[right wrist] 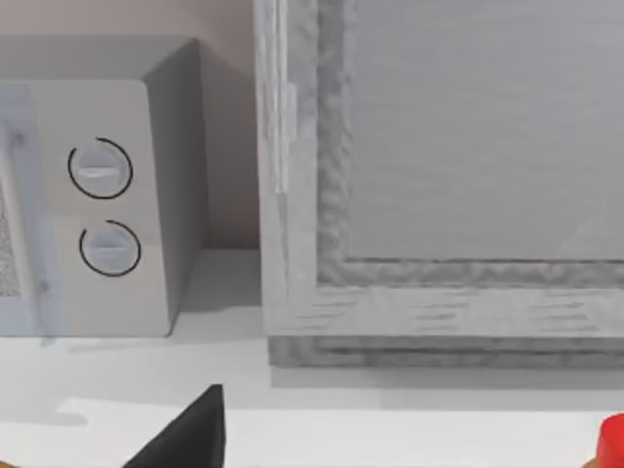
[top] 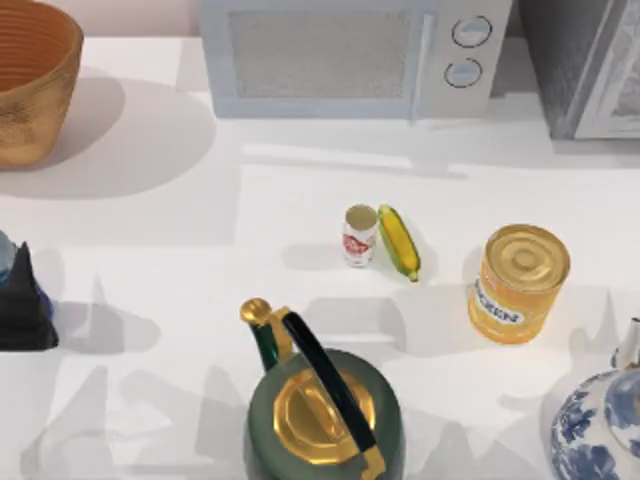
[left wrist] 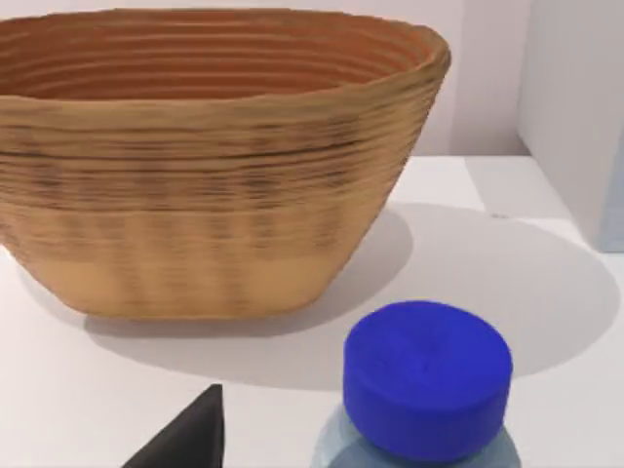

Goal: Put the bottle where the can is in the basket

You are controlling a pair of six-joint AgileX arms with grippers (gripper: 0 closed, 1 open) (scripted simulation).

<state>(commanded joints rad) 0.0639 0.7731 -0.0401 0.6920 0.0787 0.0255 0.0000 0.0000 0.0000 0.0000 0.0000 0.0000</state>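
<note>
The bottle (left wrist: 426,390), seen from the left wrist as a blue cap over a pale translucent shoulder, sits directly beneath that camera and close to the left gripper (top: 18,300), which stands at the table's (top: 200,250) far left edge in the top view. One dark fingertip (left wrist: 185,439) shows beside the bottle; whether the pincer is closed on it cannot be told from these views, though the bottle's position under the wrist suggests it is being carried. The basket (top: 30,80) stands at the far left corner, just ahead of the bottle in the wrist view, its ribbed orange-brown inner wall visible near the rim; its floor is hidden, so its contents cannot be judged. The can (top: 359,236) stands upright at mid-table, not in the basket, touching or just beside a corn cob (top: 398,241). A yellow-orange tin (top: 518,283) stands to their right, a green kettle (top: 320,410) nearer the front edge, a blue-and-white vase (top: 600,430) at the front right corner, and a microwave (top: 350,50) along the back. The right arm faces the grey cabinet at the back right; its pincer state cannot be told.
</note>
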